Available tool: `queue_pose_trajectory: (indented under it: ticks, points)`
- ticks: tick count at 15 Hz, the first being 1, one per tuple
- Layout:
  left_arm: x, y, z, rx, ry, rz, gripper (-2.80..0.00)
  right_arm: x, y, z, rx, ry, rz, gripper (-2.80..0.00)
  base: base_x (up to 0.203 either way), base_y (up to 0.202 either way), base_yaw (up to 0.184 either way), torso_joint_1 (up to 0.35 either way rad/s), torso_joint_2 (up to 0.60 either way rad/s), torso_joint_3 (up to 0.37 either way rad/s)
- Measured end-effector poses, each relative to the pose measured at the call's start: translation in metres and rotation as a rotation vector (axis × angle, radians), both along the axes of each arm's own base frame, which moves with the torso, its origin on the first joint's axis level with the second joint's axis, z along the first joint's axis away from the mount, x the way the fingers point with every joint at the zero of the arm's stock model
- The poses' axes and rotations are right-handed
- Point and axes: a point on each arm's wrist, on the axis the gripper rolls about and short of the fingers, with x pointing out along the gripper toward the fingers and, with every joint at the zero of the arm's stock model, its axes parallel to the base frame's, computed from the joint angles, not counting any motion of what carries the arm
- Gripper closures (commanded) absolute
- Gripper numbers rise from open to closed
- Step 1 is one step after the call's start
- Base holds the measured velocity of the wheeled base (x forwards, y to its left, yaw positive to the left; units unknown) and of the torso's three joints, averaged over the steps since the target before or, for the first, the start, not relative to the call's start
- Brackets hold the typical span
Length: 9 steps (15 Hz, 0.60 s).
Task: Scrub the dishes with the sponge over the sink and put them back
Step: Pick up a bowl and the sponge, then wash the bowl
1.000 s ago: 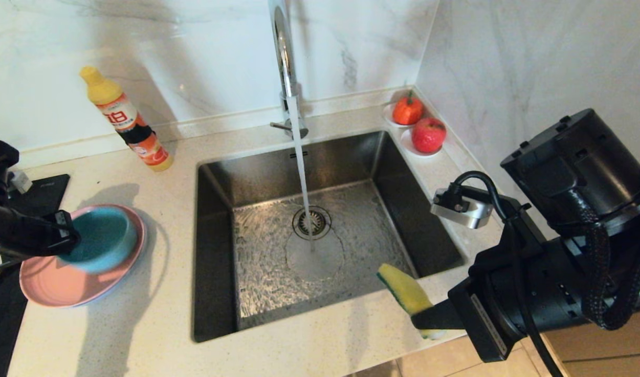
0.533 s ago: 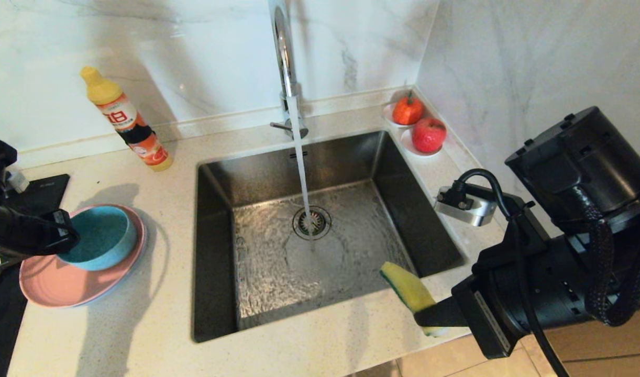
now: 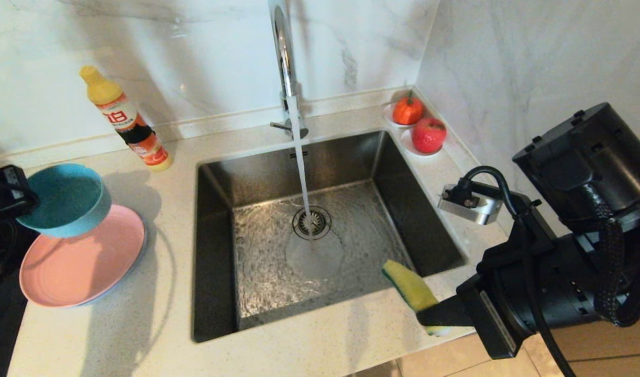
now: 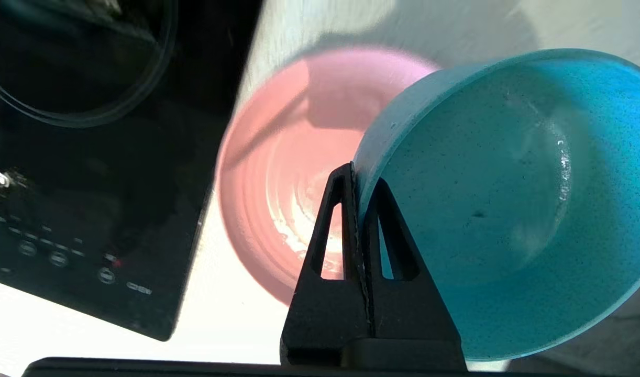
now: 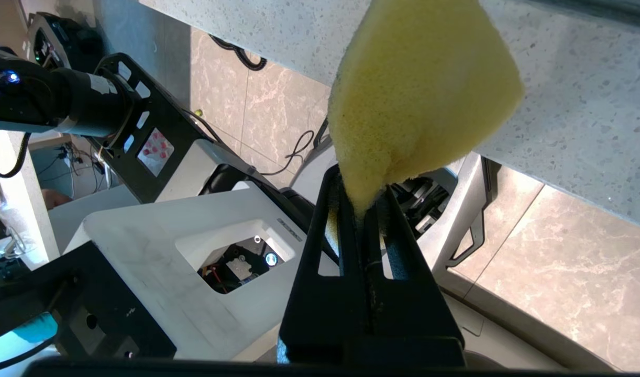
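In the head view, the teal bowl is held clear above the pink plate by the left gripper, its mouth facing upward, so the carrying step is judged in hand and a sideways move under the running water is called for next. In the left wrist view, the bowl's rim is seen pinched between the closed fingers, the hollow probably facing the camera. In the right wrist view, the sponge is clamped in the right gripper, its long axis running straight out from the fingertips, beside the sink's front corner.

A teal-blue bowl, finely speckled inside, above a pink plate; a yellow sponge edged in green; a grey steel sink; a cream, dark-flecked surface; an orange bottle, yellow-capped; white grey-veined marble wall.
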Motion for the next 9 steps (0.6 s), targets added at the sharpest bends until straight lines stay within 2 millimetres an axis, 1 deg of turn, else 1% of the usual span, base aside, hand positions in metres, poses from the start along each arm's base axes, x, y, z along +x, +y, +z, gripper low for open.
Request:
queue_pose_trajectory:
  ticks: [2, 5, 7, 9]
  points:
    - [-0.012, -0.009, 0.015, 0.013, -0.035, -0.018, 0.00, -0.001, -0.001, -0.001, -0.002, 0.002, 0.001, 0.00, 0.000, 0.000, 0.000, 0.000, 0.00, 0.000]
    - [-0.025, -0.039, 0.036, -0.003, -0.049, -0.117, 0.00, -0.002, -0.002, 0.000, 0.000, 0.002, 0.001, 0.00, 0.000, 0.000, 0.000, 0.000, 0.00, 0.000]
    - [-0.029, -0.060, 0.043, -0.041, -0.053, -0.188, 0.00, -0.002, -0.002, 0.000, 0.001, 0.000, 0.001, 0.00, 0.000, 0.000, 0.000, 0.000, 0.00, 0.000]
    - [-0.030, -0.079, 0.046, -0.078, -0.053, -0.250, 0.00, -0.003, -0.003, -0.001, 0.000, 0.000, 0.000, 0.00, 0.000, 0.000, 0.000, 0.000, 0.00, 0.000]
